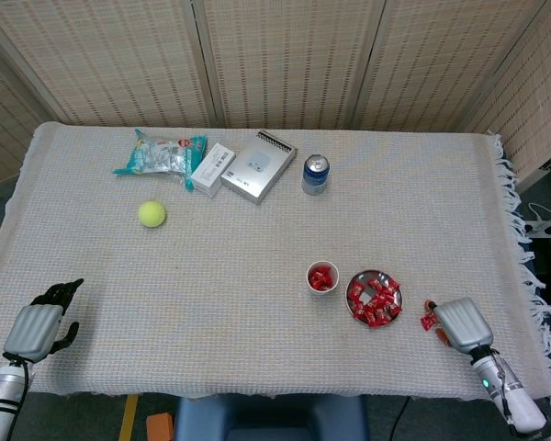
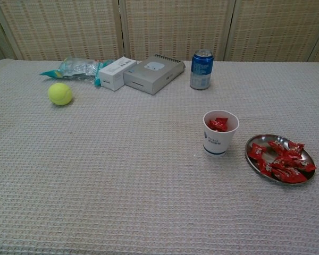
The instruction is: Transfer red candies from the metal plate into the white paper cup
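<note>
On the bench, task things: the metal plate (image 1: 375, 298) lies near the front right, heaped with red candies (image 2: 280, 160); the white paper cup (image 2: 220, 133) stands upright just beside it on the left, apart from it, with a few red candies inside.
Stray candy: one loose candy (image 1: 428, 321) lies on the cloth to the right of the plate, off it.
Right hand: the right hand (image 1: 461, 322) sits at the front right edge of the bench, right of the plate and clear of it; the loose candy is just beside its fingertips. Seen from the back, so I cannot tell whether its fingers are apart or curled, or whether they touch the candy. It shows only in the head view.
Left hand: the left hand (image 1: 39, 326) rests at the front left corner, well apart from cup and plate, dark fingers spread and holding nothing.
Other things: tennis ball (image 2: 60, 93), plastic packet (image 2: 74, 67), white carton (image 2: 116, 73), grey box (image 2: 153, 73) and blue can (image 2: 201, 69) along the far side.
</note>
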Controlling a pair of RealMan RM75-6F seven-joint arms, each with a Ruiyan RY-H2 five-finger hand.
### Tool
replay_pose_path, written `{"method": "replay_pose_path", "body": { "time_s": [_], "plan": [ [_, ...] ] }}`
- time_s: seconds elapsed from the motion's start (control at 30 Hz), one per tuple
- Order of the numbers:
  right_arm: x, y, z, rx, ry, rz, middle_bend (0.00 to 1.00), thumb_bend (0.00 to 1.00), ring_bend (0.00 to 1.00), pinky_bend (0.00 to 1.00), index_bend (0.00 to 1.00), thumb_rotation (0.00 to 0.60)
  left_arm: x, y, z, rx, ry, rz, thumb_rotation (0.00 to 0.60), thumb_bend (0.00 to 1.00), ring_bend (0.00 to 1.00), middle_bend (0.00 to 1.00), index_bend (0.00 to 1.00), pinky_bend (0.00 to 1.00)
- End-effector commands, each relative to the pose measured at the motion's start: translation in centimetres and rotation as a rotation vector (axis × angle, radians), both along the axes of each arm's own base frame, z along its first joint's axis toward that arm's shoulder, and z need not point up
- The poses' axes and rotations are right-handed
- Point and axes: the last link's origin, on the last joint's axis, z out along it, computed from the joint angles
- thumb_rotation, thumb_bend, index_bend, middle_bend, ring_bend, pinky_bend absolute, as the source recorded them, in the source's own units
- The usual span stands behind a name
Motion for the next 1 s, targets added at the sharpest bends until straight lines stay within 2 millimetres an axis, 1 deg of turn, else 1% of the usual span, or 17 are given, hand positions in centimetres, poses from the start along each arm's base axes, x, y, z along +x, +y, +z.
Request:
{"method": "replay_pose_path", "body": {
  "time_s": [0.03,0.2,0.37,0.57,0.7,0.8,0.9,1.0],
  "plan": [
    [-0.2,-0.1,-0.4,-0.002,0.009,0.004,0.84,0.24,0.88,1.00,0.41,0.600,0.0,0.0,0.0,-0.001,0.000,0.000,0.600,0.47,0.09,0.10,0.00,0.26],
    [0.0,-0.3,-0.8,-0.003,-0.002,0.009,0.84,0.24,0.88,1.00,0.42,0.600,0.0,0.0,0.0,-0.001,-0.002,-0.001,0.600,0.47,0.09,0.10,0.00,0.26],
    [-0.1,-0.4,-1.0,-0.008,0.011,0.009,0.84,0.24,0.89,1.00,0.52,0.600,0.0,0.0,0.1,0.001,-0.002,-0.002,0.600,0.47,0.09,0.10,0.00,0.26],
    [-0.3,-0.4,-1.0,-0.019,0.020,0.002,0.84,0.24,0.89,1.00,0.55,0.600,0.0,0.0,0.1,0.004,-0.002,0.000,0.600,0.47,0.09,0.10,0.00,0.26],
    [0.1,-0.5,-0.6,-0.033,-0.009,0.007,0.84,0.24,0.89,1.00,0.58,0.600,0.0,-0.1,0.2,0.003,-0.006,-0.001,0.600,0.47,0.09,0.10,0.00,0.26],
    [1.6,-0.8,0.6,-0.067,-0.078,0.030,0.84,0.24,0.89,1.00,0.58,0.600,0.0,-0.1,0.2,0.004,-0.008,-0.001,0.600,0.47,0.09,0.10,0.00,0.26],
    [3.8,-1.3,1.9,-0.089,-0.152,0.067,0.84,0.24,0.89,1.00,0.57,0.600,0.0,0.0,0.2,0.003,-0.009,-0.002,0.600,0.47,0.09,0.10,0.00,0.26],
    [7.2,-2.2,2.6,-0.086,-0.230,0.112,0.84,0.24,0.89,1.00,0.57,0.600,0.1,0.0,0.1,-0.001,-0.009,-0.003,0.600,0.47,0.09,0.10,0.00,0.26]
  ]
}}
